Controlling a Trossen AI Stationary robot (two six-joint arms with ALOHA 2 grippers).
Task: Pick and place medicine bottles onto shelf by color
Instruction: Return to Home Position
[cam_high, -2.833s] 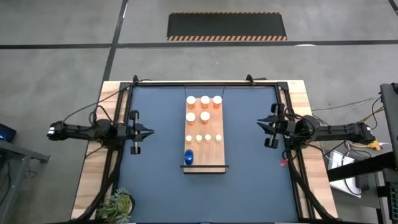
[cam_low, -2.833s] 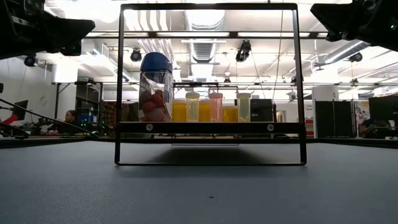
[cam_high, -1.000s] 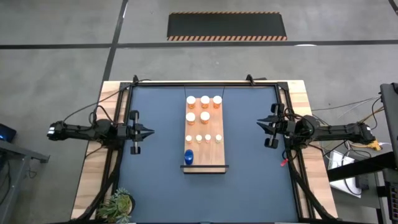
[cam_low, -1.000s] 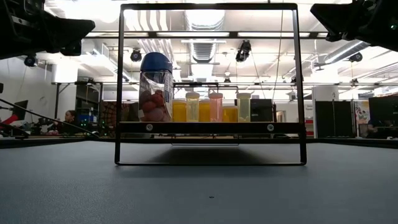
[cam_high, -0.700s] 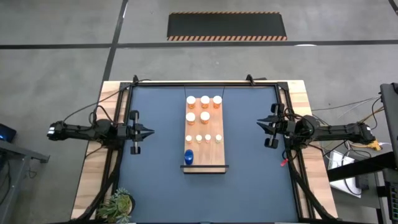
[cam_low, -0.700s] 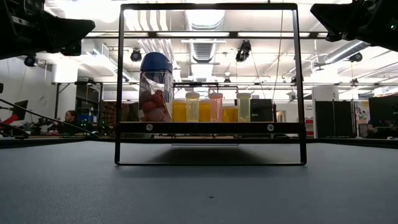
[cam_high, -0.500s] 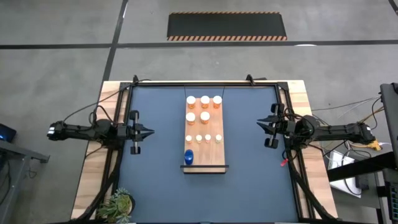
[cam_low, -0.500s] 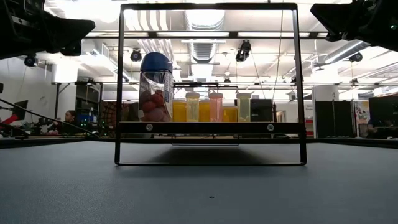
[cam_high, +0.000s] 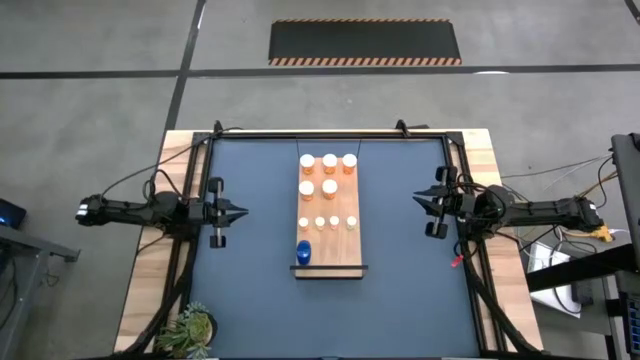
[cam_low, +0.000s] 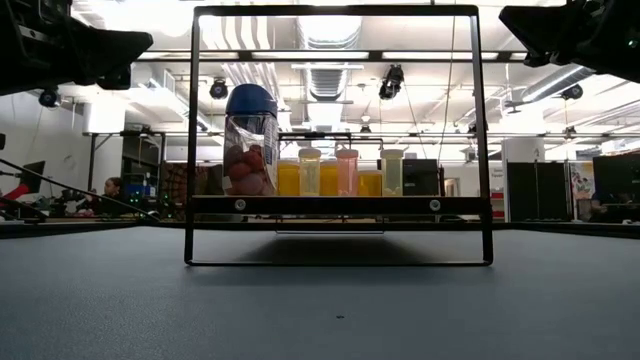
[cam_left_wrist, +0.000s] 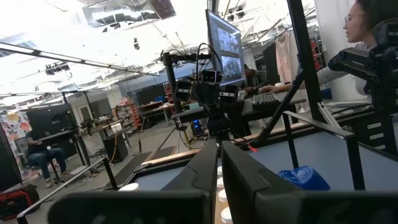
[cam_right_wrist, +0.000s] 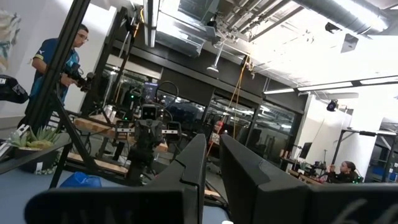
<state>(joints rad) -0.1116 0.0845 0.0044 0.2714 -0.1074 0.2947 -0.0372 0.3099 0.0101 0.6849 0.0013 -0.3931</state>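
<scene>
At the near left corner of the pale wooden table border (cam_high: 150, 290) sits a spiky green plant (cam_high: 190, 330). The left arm (cam_high: 140, 212), dark and jointed, lies level across the left edge. The left gripper (cam_high: 240, 211) hangs over the flat dark mat (cam_high: 260, 290), well apart from the shelf, with its two fingers drawn together to a point and nothing between them.

In the middle of the mat stands the shelf (cam_high: 355, 250), a long light-brown wooden board with a dark strip at its near short end. The low view shows it carried in a thin black metal frame (cam_low: 190, 150). All the bottles stand upright on it:
- Five larger orange bottles (cam_high: 329, 186) with round white caps stand at the far end, in a row of three and a row of two.
- Four small bottles (cam_high: 320, 222) with white caps form a row across the middle.
- The blue bottle (cam_high: 303, 250) stands alone by the dark strip on the left side, its clear body holding reddish pills under a domed blue cap.

The right gripper (cam_high: 419, 200) hangs over the mat's right side, well apart from the shelf, its fingers likewise pressed together and empty. It sits on the right arm (cam_high: 540, 212), which stretches level in from the right edge.
</scene>
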